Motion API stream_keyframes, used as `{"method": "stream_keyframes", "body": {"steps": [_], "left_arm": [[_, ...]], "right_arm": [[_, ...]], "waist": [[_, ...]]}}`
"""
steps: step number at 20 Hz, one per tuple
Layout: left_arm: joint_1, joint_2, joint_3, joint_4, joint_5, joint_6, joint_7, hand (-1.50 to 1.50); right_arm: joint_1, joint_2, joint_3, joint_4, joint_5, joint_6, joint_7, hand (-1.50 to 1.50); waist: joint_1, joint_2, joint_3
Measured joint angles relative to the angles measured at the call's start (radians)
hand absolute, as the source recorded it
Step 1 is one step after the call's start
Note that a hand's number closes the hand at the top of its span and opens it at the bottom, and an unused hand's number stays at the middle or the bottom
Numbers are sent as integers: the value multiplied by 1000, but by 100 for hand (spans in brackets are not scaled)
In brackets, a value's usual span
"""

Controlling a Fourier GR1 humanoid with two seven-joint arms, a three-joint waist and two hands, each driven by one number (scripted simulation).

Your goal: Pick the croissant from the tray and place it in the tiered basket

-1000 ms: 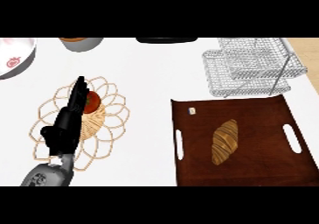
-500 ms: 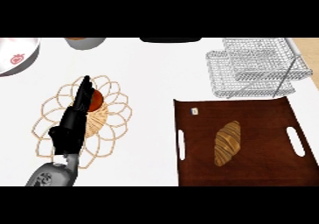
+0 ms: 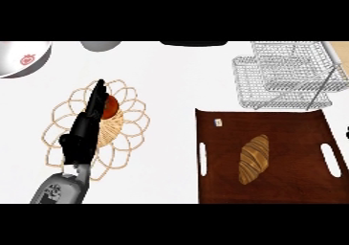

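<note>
Left hand (image 3: pixel 86 129): your fingers are straight and together, empty, stretched over the woven trivet (image 3: pixel 127 139).
Bowl (image 3: pixel 18 57): top left corner.
Croissant (image 3: pixel 254 158): lies on the dark tray (image 3: pixel 219 186), near its middle, untouched.
Tiered basket (image 3: pixel 289 76): just behind the tray.
Right hand (image 3: pixel 348 134): only a dark sliver at the right edge; you cannot tell its fingers.

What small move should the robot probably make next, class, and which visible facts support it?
Probably bring the right hand, barely showing at the right edge, over the croissant. The croissant lies untouched on the brown tray, the tiered basket stands behind it, and the left hand rests open over the woven mat.
</note>
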Motion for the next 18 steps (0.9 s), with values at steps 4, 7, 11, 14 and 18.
{"method": "stream_keyframes", "body": {"steps": [4, 7, 11, 14, 18], "left_arm": [[10, -14, 6, 3, -8, -7, -10, 0], [-3, -17, 19, 11, -12, -15, 0, 0], [10, -29, 32, 37, -15, -27, -36, 0], [15, -39, 34, 27, -27, -25, -28, 0], [4, -36, 61, 39, -19, -49, -34, 0]], "right_arm": [[-151, -3, 119, 3, 16, 6, 172, -150], [-234, 5, 210, 0, 29, 22, 287, -150], [-269, 35, 303, 9, 64, 37, 347, -150], [-283, 56, 349, 11, 86, 41, 375, -150], [-276, 65, 371, 29, 133, 58, 373, -150]], "waist": [[1, -1, 0], [0, -1, 1], [-6, -2, 1], [-10, -3, 1], [-14, -4, 2]]}}
